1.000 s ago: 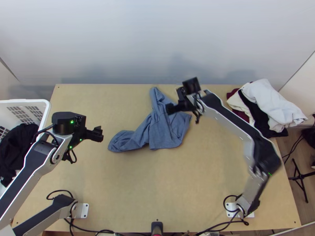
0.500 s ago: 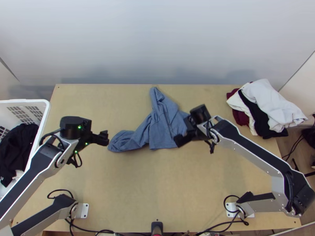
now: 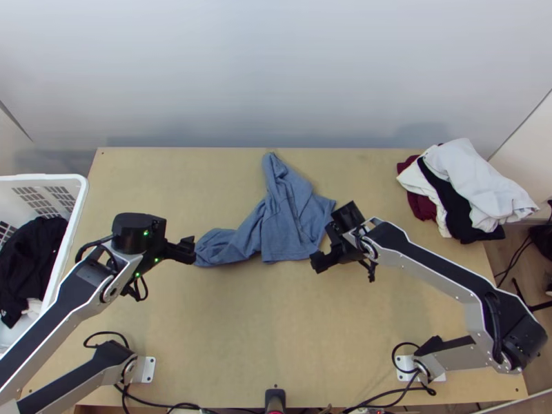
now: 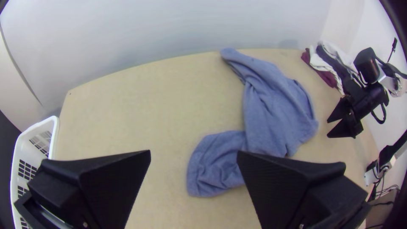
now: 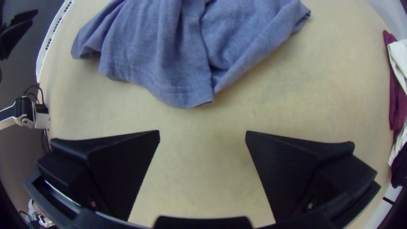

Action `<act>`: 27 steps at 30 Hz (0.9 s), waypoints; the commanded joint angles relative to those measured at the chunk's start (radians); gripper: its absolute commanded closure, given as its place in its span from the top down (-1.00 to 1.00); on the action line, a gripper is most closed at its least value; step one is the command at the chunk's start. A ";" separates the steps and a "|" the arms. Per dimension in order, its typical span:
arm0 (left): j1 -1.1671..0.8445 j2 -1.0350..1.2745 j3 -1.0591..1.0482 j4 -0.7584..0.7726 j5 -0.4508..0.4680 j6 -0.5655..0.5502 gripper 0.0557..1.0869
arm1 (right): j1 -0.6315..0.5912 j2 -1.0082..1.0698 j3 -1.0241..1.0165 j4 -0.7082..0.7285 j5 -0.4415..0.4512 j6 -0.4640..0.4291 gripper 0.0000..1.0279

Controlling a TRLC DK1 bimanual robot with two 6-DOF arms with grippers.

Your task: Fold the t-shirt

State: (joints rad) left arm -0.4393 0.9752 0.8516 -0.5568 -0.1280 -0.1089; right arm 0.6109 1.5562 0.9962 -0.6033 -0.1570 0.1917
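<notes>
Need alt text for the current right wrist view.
Rumpled blue t-shirt on a light wooden table, near the right gripper, whose fingers are open with nothing between them. Maroon, white and black clothes lie at the view's edge.

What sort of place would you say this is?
Probably a robotics workspace for folding laundry: two arms at a wooden table, a shirt on it, and a basket holding dark cloth.

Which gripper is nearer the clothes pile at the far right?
Right. The right gripper is near-left of the clothes pile, by the right side of the blue t-shirt; the left gripper is farther left, by its left end.
</notes>
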 commanded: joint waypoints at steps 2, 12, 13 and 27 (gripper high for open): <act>0.002 -0.036 -0.028 0.009 -0.007 0.003 0.92 | 0.003 0.061 0.065 0.031 0.001 0.043 0.83; 0.011 -0.056 -0.059 0.024 -0.012 0.021 0.92 | 0.081 0.188 0.111 0.030 0.001 0.074 0.49; 0.014 -0.059 -0.062 0.031 -0.012 0.025 0.92 | 0.082 0.191 0.117 0.030 0.001 0.074 0.36; 0.016 -0.061 -0.059 0.074 -0.013 0.046 0.92 | 0.026 0.205 0.142 0.033 0.034 0.054 0.31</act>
State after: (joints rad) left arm -0.4244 0.9165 0.7864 -0.4942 -0.1410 -0.0742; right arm 0.6586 1.7630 1.1404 -0.5694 -0.1383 0.2607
